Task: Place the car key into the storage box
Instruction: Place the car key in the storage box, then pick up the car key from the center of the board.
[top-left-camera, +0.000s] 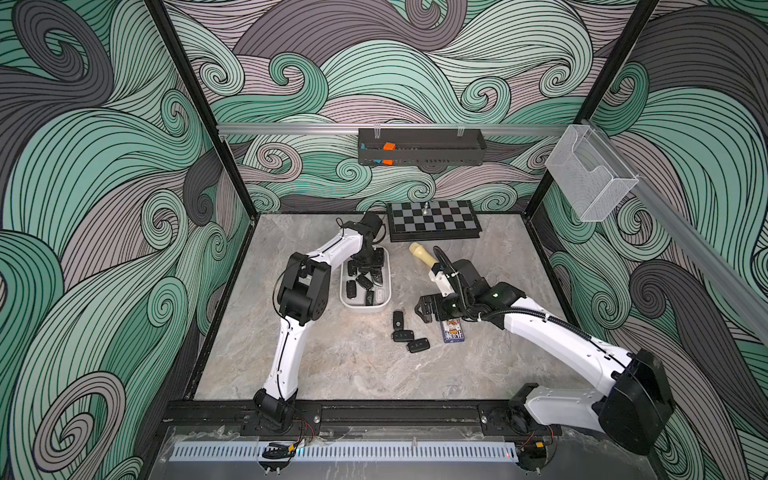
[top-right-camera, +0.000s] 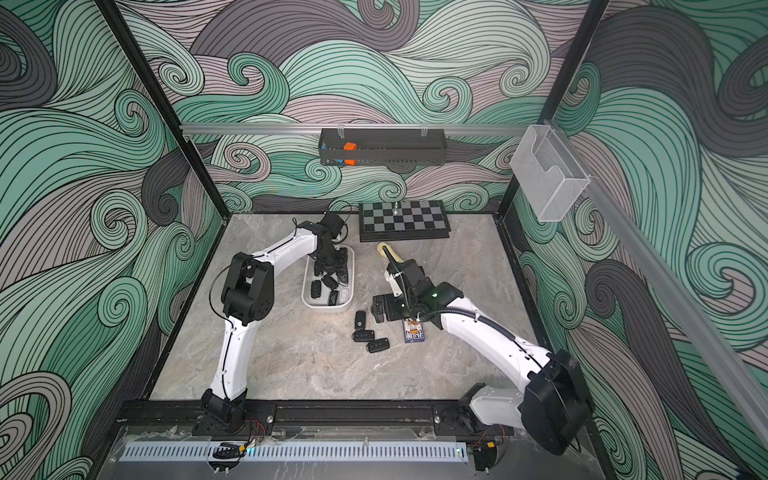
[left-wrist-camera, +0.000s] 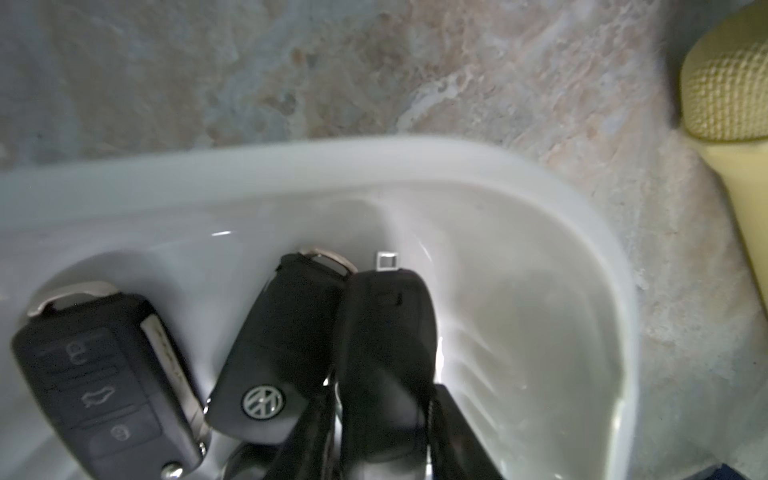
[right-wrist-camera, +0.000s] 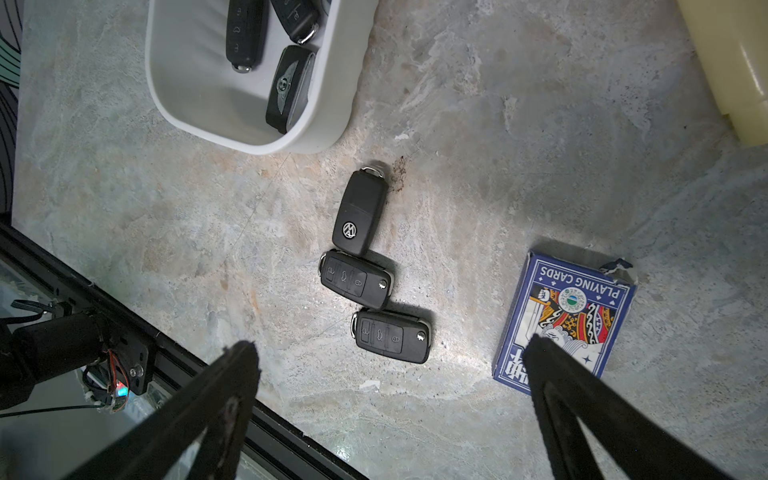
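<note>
In both top views the left arm reaches to the far end of the storage box, a white bin on the table. The left fingers dip into it among several black keys, too small there to judge how they stand. The right fingers hover above the table just beside three loose keys near the box's near end, and a pack of playing cards lies below the wrist. A cream flashlight lies between the box and the right arm, and a chessboard sits by the back wall. In the left wrist view the car key lies lengthwise between the left fingers, inside the box, its metal loop pointing at the rounded end wall. The fingers hug both its sides, but I cannot tell whether they press on it or stand just clear. A badge-up key touches it, and a buttons-up key lies further over. In the right wrist view the right fingers stand wide apart, holding nothing. The three loose keys lie on the table in a chain, one badge up and two buttons up. The playing cards sit by one fingertip, and a corner of the box shows more keys.
</note>
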